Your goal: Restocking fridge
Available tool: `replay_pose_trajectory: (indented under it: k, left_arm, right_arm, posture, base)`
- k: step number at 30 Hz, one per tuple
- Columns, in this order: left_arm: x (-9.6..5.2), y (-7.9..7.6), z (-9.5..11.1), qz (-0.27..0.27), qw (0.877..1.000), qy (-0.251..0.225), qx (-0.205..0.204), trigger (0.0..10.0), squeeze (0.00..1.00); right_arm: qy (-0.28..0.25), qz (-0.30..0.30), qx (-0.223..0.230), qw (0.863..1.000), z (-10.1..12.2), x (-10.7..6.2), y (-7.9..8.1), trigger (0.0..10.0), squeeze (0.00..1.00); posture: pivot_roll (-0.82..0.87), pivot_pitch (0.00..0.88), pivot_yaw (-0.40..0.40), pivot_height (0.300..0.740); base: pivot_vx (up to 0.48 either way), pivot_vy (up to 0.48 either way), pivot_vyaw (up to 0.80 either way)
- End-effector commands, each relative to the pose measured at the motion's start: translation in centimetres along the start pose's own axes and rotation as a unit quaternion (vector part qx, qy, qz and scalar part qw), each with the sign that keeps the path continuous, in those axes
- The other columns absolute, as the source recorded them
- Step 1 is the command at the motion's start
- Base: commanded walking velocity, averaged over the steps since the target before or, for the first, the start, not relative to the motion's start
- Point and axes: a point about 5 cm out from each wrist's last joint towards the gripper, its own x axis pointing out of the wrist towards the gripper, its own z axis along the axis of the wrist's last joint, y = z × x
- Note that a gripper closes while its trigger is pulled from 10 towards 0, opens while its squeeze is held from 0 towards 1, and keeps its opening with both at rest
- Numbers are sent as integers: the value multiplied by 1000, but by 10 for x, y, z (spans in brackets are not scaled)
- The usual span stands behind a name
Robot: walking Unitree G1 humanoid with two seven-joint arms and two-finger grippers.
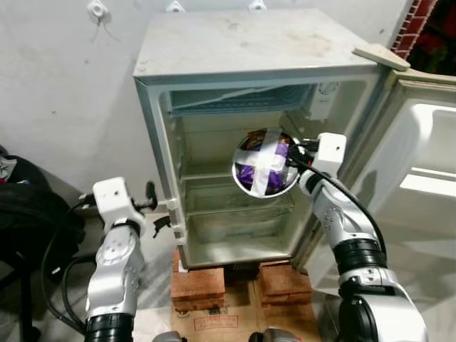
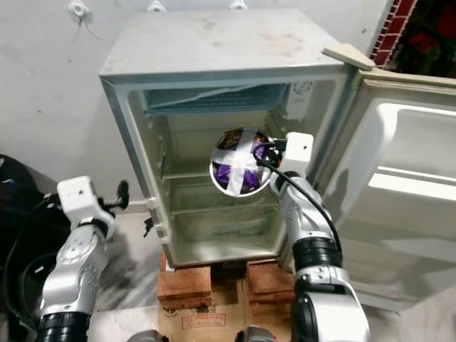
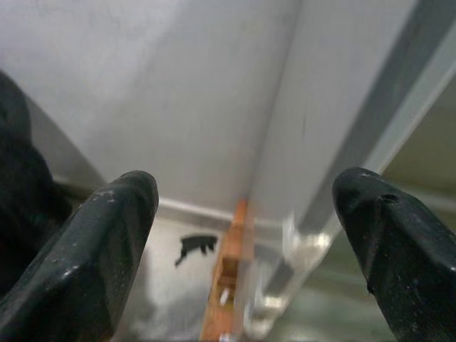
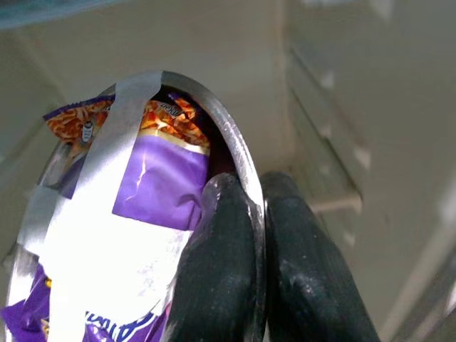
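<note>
Right hand [image 1: 298, 158] at frame centre pinches the rim of a steel bowl [image 1: 265, 162] between its two fingers [image 4: 221, 263]. Fridge [image 1: 249, 135] fills the upper middle, door [image 1: 420, 164] swung open at right, standing on bricks [image 1: 194, 281]. Bowl, tilted, taped across, holding purple snack packets [image 4: 160, 185], sits at the fridge's open front above the middle shelf [image 1: 214, 206]. Left hand [image 1: 153, 206], lower left beside the fridge's outer edge, fingers spread wide, empty.
</note>
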Motion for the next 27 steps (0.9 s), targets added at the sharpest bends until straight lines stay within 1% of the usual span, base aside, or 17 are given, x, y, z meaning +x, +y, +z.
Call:
replay_pose_trajectory:
  k: [1,3,4,5,6,8,10,11,14,17,18,21,22,23,24,27]
  left_arm:
    - [-2,-3,4,-4,1000,0,2,10000,0]
    - [-6,0,3,-1,1000,1,1,10000,0]
    - [-13,3,5,-1,1000,-2,-1,10000,0]
    - [-13,3,5,-1,1000,-2,-1,10000,0]
    - [-19,5,5,0,1000,-3,-2,10000,0]
    - [-26,7,5,2,1000,-3,-2,10000,0]
    - [-37,8,5,3,1000,1,1,10000,0]
    - [-39,8,5,3,1000,2,1,10000,0]
    - [-49,3,9,-9,1000,-2,4,10000,0]
    - [-61,0,13,-20,1000,-7,14,10000,0]
    - [-69,0,14,-21,1000,-6,13,10000,0]
    - [-78,0,15,-20,1000,-1,10,10000,0]
    - [-83,1,15,-20,1000,2,13,10000,0]
    - [-85,1,15,-20,1000,3,14,10000,0]
    - [-87,0,14,-21,1000,10,11,10000,0]
    - [-92,-2,12,-28,999,17,11,10000,0]
  right_arm:
    - [-8,3,19,1000,10,5,4,10000,0]
    - [0,0,24,1000,9,10,7,10000,0]
    - [8,-1,37,999,9,13,10,10000,0]
    - [8,-1,37,999,9,13,10,10000,0]
    - [13,-3,45,999,8,15,11,10000,0]
    - [18,-6,56,998,6,16,13,10000,0]
    - [26,-19,81,996,4,19,14,10000,0]
    - [27,-20,84,996,3,19,14,10000,0]
    - [32,-28,91,995,2,21,17,10000,0]
    - [35,-36,106,993,1,24,20,10000,0]
    - [35,-41,111,992,2,24,20,10000,0]
    - [34,-50,121,991,3,25,22,10000,0]
    - [35,-56,124,990,4,26,24,10000,0]
    - [35,-57,123,990,4,27,25,10000,0]
    - [34,-65,140,987,7,28,28,10000,0]
    - [25,-78,158,984,15,30,30,10000,0]
  posture:
    - [57,47,-20,740]
    - [74,59,-26,740]
    - [93,78,-32,740]
    - [93,78,-32,740]
    - [105,95,-36,740]
    - [119,114,-40,740]
    - [142,143,-46,740]
    - [142,143,-46,740]
    - [178,181,-56,740]
    - [209,210,-62,740]
    - [225,224,-65,740]
    - [241,236,-66,740]
    - [253,249,-62,740]
    - [253,249,-62,740]
    - [251,253,-56,740]
    - [255,253,-50,740]
  base:
    - [0,0,0]
    - [0,0,0]
    - [0,0,0]
    - [0,0,0]
    - [0,0,0]
    - [0,0,0]
    - [0,0,0]
    - [0,0,0]
    - [0,0,0]
    - [0,0,0]
    - [0,0,0]
    - [0,0,0]
    - [0,0,0]
    - [0,0,0]
    - [0,0,0]
    - [0,0,0]
